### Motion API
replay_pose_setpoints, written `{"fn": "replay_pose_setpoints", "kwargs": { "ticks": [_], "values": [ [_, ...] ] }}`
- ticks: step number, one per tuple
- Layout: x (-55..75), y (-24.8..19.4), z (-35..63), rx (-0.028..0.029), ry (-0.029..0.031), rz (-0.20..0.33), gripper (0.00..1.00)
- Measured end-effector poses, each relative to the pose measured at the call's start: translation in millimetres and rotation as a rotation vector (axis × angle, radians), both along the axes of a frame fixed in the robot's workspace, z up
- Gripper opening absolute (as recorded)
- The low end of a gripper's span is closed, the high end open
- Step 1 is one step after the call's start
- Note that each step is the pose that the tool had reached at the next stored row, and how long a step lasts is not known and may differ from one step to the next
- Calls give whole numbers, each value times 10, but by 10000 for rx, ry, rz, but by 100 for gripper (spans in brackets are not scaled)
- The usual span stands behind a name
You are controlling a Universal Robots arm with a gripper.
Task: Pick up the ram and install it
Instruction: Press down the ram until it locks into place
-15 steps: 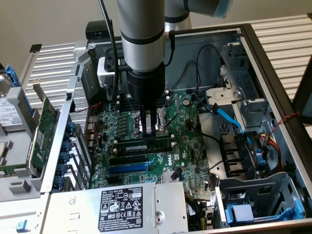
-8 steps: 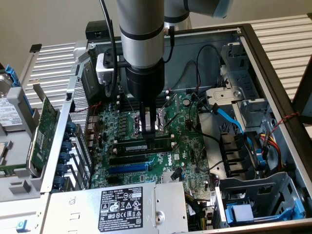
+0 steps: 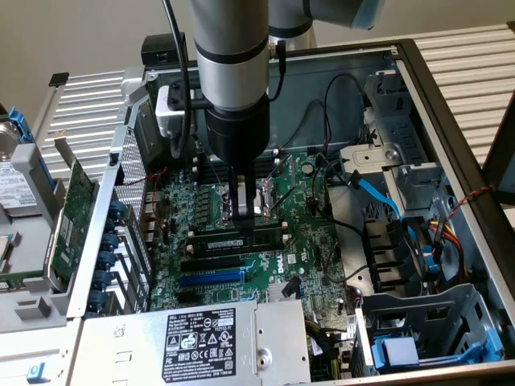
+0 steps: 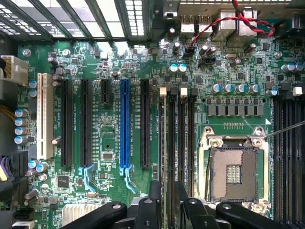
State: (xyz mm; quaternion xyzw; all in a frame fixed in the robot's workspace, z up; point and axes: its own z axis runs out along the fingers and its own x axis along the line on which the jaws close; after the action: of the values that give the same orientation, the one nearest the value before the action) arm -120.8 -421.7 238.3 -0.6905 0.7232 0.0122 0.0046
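Note:
The ram (image 3: 237, 240), a thin green stick with a white label, stands on edge in the memory slot nearest the expansion slots on the motherboard (image 3: 310, 241). In the wrist view the ram (image 4: 165, 143) shows edge-on as a thin line. My gripper (image 3: 248, 215) hangs straight down over the stick's middle, close above its top edge. In the wrist view the gripper (image 4: 167, 202) has one finger on each side of that line, with a small gap on each side. I cannot tell whether the fingers (image 4: 155, 193) touch the stick.
The bare CPU socket (image 4: 233, 174) lies just beside the memory slots, and black and blue expansion slots (image 4: 125, 126) lie on the other side. A power supply (image 3: 233, 342) sits at the exterior view's near edge. A green expansion card (image 3: 68, 217) is at the exterior view's left, and cables (image 3: 378, 197) and a drive cage (image 3: 418, 338) at its right.

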Motion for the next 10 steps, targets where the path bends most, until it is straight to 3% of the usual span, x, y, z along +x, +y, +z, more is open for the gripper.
{"fn": "replay_pose_setpoints", "kwargs": {
  "ticks": [10],
  "values": [
    [-43, -6, 4, 36, 1, -1, 27]
  ]
}}
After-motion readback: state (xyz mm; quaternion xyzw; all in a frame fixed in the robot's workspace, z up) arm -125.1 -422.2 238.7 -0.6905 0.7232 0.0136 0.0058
